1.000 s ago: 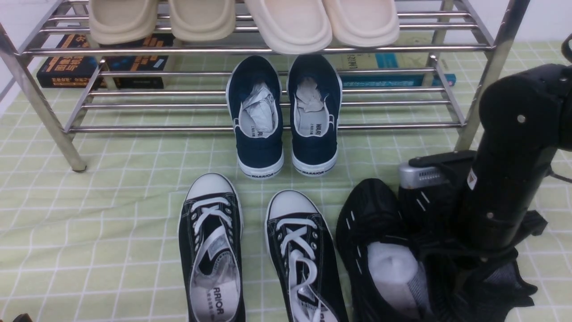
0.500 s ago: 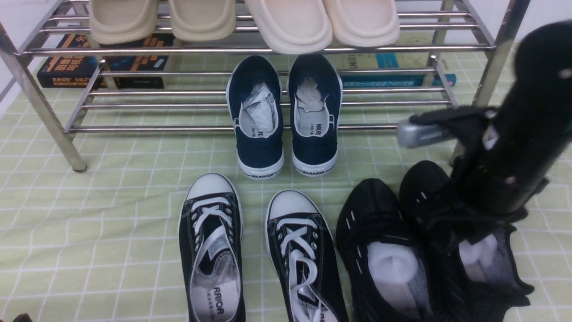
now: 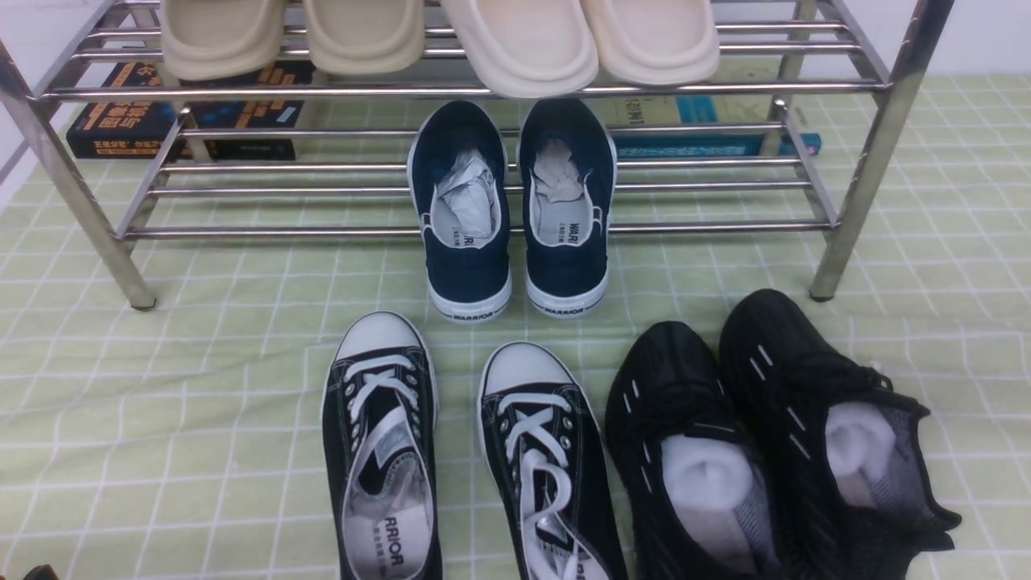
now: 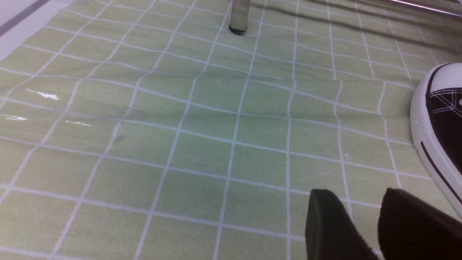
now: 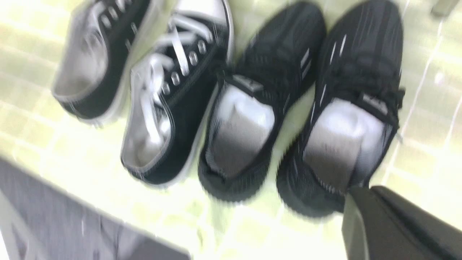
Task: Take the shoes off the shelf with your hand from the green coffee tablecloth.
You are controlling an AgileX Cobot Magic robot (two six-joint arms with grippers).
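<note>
The pair of all-black mesh shoes [image 3: 757, 435] with white dashes and white stuffing lies on the green tablecloth [image 3: 201, 362], in front of the chrome shelf [image 3: 483, 229] near its right leg. Nothing holds the shoes. They also show, blurred, in the right wrist view [image 5: 306, 108]. My right gripper [image 5: 364, 202] hangs above and behind the heel of one shoe; its fingers look pressed together and empty. It is out of the front view. My left gripper [image 4: 361, 196] hovers low over bare cloth, with a narrow gap between its fingertips, holding nothing.
Navy slip-ons [image 3: 511, 209] sit on the shelf's lower tier, heels overhanging. Black canvas sneakers [image 3: 467, 459] lie left of the black shoes; one toe cap [image 4: 440, 119] is near my left gripper. Beige slippers [image 3: 435, 36] fill the top tier. Books [image 3: 185, 121] lie behind. A shelf leg [image 4: 239, 16] stands ahead.
My right arm has let go of the right black shoe, risen up and to the right, and left the front view. The shoes stay on the cloth.
</note>
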